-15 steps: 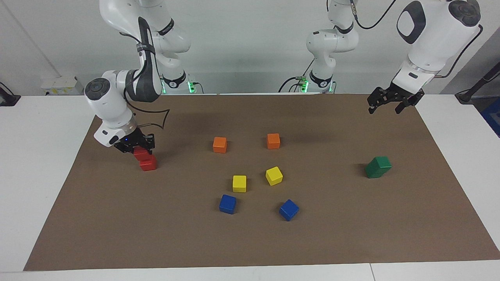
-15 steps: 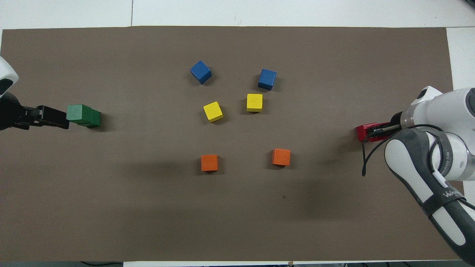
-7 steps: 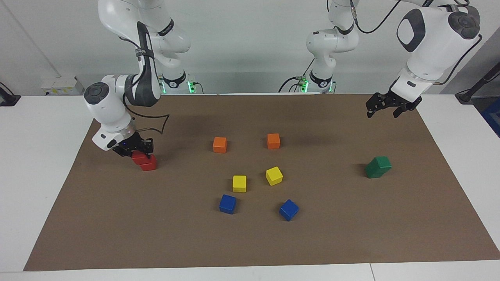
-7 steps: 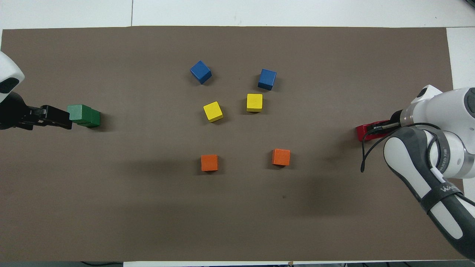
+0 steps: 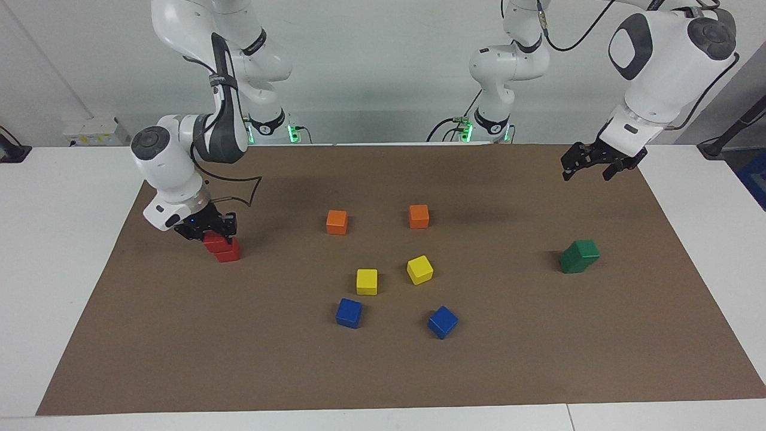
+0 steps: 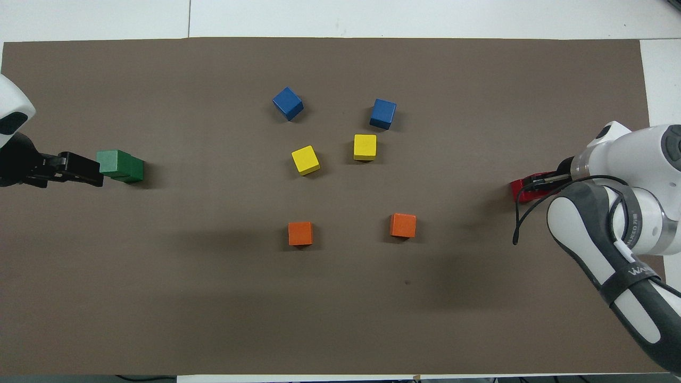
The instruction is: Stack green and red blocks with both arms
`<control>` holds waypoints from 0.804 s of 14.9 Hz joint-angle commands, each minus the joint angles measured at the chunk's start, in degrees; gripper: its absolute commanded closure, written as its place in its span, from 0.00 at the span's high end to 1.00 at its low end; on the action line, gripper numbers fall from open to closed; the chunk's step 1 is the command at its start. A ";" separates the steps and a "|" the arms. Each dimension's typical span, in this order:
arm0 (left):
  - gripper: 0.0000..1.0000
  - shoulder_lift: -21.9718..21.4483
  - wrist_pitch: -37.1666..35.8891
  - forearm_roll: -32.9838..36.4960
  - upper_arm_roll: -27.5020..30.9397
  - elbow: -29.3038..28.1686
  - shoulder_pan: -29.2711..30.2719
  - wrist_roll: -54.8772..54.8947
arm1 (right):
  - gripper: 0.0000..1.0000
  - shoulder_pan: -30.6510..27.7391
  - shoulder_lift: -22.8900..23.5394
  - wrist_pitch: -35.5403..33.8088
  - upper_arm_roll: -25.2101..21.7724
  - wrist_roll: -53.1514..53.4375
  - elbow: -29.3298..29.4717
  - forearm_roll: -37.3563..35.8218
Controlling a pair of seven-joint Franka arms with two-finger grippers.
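Two red blocks sit at the right arm's end of the mat. The lower red block (image 5: 229, 255) rests on the mat, and the upper red block (image 5: 213, 242) (image 6: 520, 190) lies on it, shifted toward the robots. My right gripper (image 5: 209, 234) (image 6: 544, 182) is shut on the upper one. At the left arm's end, two green blocks (image 5: 579, 256) (image 6: 121, 165) stand stacked, the top one turned askew. My left gripper (image 5: 587, 172) (image 6: 88, 171) hangs open and empty in the air, high over the green stack.
In the middle of the brown mat (image 5: 538, 359) lie two orange cubes (image 5: 337, 222) (image 5: 419, 216), two yellow cubes (image 5: 367, 281) (image 5: 420, 269) and two blue cubes (image 5: 349, 312) (image 5: 442, 322). White table (image 5: 54, 239) borders the mat.
My right gripper has lowered the upper red block closer onto the lower one. The left gripper has drifted slightly down. The green stack has not moved.
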 commanded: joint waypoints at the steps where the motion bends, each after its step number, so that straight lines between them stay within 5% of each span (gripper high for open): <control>1: 1.00 -0.39 -1.10 1.13 -0.61 1.06 -0.09 -0.16 | 0.00 -0.05 1.12 0.87 0.32 1.77 0.75 -1.20; 12: 1.00 -0.57 -5.76 1.66 -2.98 5.29 0.44 -0.08 | 0.00 1.01 1.12 0.96 0.32 2.04 0.66 -1.20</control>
